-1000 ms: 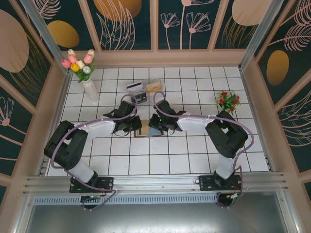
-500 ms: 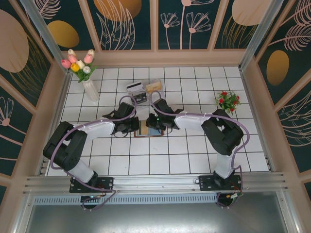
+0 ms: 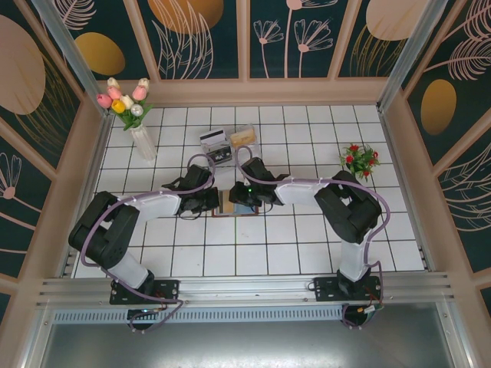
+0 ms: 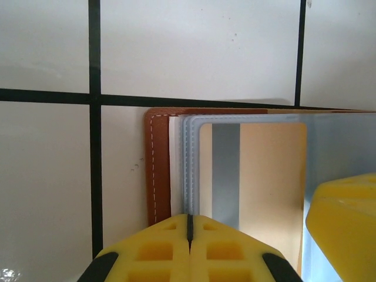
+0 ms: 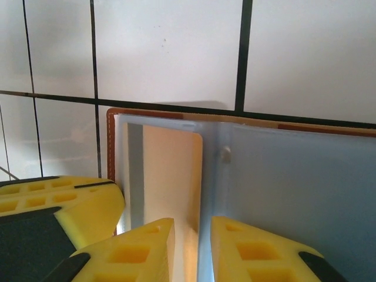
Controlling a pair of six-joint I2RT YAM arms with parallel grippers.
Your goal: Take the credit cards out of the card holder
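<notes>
The right arm's elbow has swung inward over the last second, bringing the right tool [image 3: 244, 197] further onto the card holder [image 3: 229, 205], which lies open on the desk [image 3: 307, 245] between both arms. That tool stands narrowly parted, straddling a clear sleeve's edge beside a tan credit card [image 5: 173, 176] — likely lining up a pinch. The left tool [image 4: 189, 235] is closed tight at the holder's brown rim, apparently anchoring it so the card slides free.

No legible text, brand, number or sign anywhere; none on the card holder [image 4: 157, 170] either
</notes>
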